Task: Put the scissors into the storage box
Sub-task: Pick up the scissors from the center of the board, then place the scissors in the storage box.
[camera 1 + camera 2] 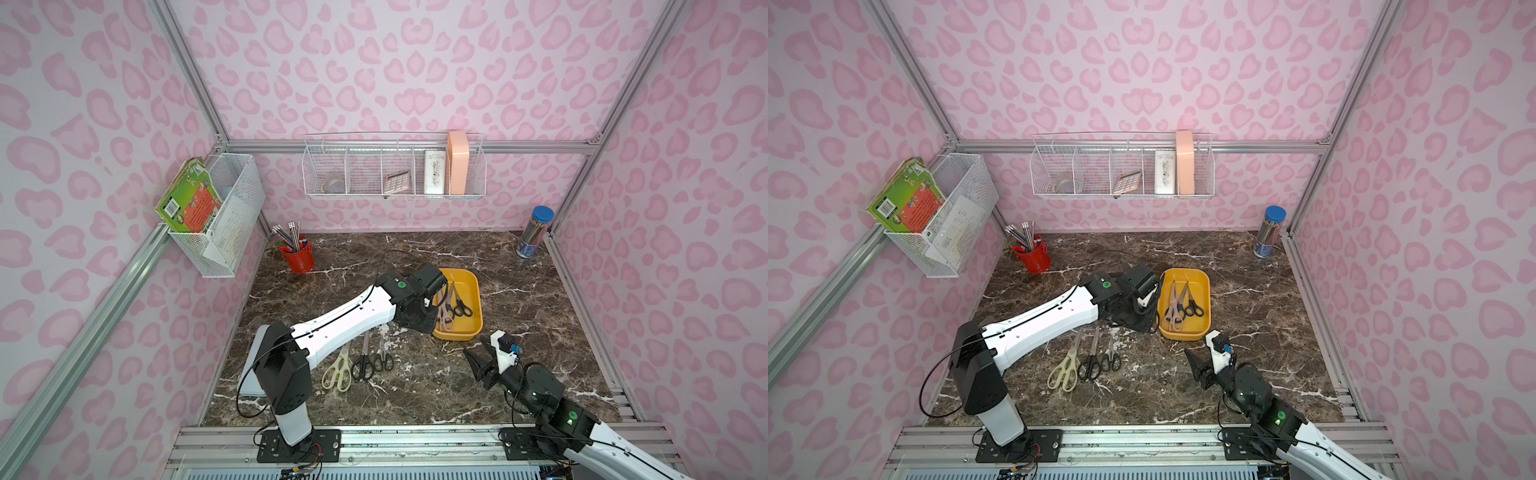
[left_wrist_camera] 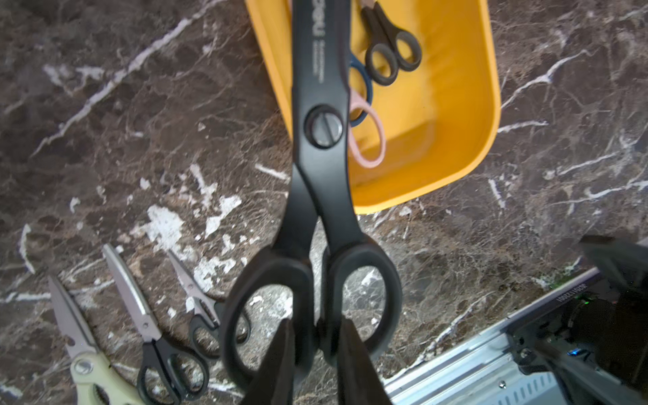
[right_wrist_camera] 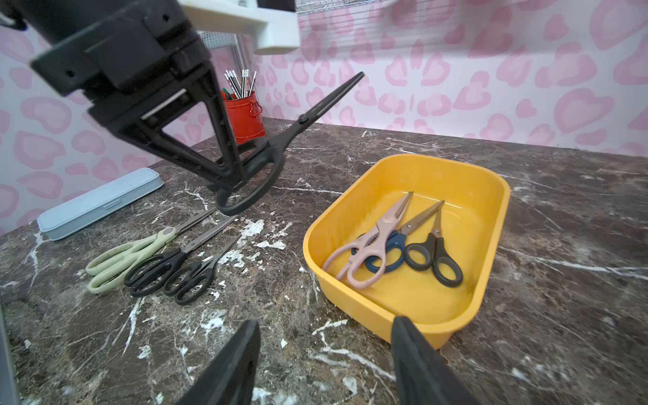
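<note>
Since the big black scissors (image 2: 322,168) are stiff, slick and, I judge, blade-heavy, the left gripper (image 2: 315,326) clamping where the two handle loops meet suits them. My left wrist view puts their blades over the yellow storage box (image 2: 487,105) rim, mid-tabletop. Only the right wrist view shows them airborne, tips tilted up, and the right gripper (image 3: 326,321) with jaws apart, empty.

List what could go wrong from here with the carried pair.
1. The left gripper pinches the large black scissors only at the handles, with the blades sticking out; they could swing or slip.
2. The storage box already holds three pairs; the long pair may end up propped on the rim.
</note>
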